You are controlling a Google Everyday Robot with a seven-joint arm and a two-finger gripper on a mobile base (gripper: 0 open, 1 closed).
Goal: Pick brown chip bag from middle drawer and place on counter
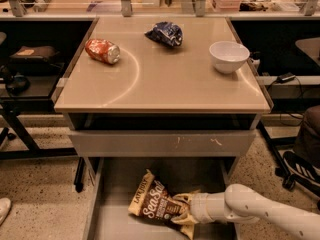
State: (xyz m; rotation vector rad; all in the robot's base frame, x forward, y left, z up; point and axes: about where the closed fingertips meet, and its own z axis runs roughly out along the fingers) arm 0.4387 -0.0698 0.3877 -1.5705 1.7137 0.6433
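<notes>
The brown chip bag [159,203] lies tilted on the flat bottom of the open middle drawer [115,184], below the counter. It is dark brown with tan edges and white "Sea Salt" lettering. My gripper [187,211] comes in from the lower right on a white arm [260,215] and sits at the bag's right end, touching it. The bag rests on the drawer bottom. The beige counter [165,81] lies above, with a free patch at its middle and front.
On the counter stand a red-orange can [102,51] on its side at the left, a dark blue bag [165,34] at the back and a white bowl [229,56] at the right. A scuffed grey drawer front [162,143] overhangs the open drawer.
</notes>
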